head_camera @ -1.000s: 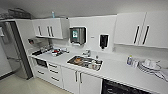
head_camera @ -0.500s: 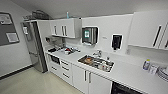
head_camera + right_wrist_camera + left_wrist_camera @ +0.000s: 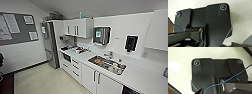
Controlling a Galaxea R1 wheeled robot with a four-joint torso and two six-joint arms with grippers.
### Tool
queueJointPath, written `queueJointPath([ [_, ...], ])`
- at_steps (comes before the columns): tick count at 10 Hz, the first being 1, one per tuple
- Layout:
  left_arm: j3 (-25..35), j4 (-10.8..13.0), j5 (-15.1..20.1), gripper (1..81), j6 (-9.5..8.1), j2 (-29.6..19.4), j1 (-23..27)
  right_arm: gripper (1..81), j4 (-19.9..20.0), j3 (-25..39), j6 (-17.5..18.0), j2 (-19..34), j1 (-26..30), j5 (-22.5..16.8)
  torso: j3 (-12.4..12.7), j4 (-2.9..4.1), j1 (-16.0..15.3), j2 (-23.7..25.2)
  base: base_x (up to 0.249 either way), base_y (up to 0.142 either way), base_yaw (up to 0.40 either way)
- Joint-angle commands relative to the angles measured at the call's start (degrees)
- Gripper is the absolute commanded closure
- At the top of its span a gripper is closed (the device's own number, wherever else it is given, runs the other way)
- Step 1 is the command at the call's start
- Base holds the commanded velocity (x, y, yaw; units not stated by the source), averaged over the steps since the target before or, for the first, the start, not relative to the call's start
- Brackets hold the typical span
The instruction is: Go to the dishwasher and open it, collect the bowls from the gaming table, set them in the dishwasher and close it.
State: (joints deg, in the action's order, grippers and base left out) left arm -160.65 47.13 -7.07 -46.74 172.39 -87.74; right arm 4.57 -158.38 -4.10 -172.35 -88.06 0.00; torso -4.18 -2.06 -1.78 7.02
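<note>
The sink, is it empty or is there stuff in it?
Not empty. The sink in the white counter holds several items; what they are, cannot tell.

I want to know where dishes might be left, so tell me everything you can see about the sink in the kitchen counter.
The sink is a steel-looking basin sunk into the white counter, set above two white cabinet doors. A tap stands at its back edge by the wall. The basin is not empty: several items lie in it, one brownish at the end nearer the fridge, but they are too blurred to name. A dark wall dispenser hangs above it.
</note>
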Motion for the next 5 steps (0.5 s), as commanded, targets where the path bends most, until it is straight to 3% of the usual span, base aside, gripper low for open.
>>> queueJointPath([
  [1,-0.4,0.3,2.4,1.0,0.24,-0.6,3.3,1.0,-0.3,-0.3,-0.3,0.2,3.9,-3.3,0.0,0.0,0.0,0.0,0.0,0.0,0.345],
  [5,-0.4,0.5,2.5,1.0,0.33,-0.9,3.6,1.0,-0.4,-0.3,-0.4,0.1,4.4,-3.3,0.0,0.0,0.0,0.0,0.0,0.0,0.344],
])
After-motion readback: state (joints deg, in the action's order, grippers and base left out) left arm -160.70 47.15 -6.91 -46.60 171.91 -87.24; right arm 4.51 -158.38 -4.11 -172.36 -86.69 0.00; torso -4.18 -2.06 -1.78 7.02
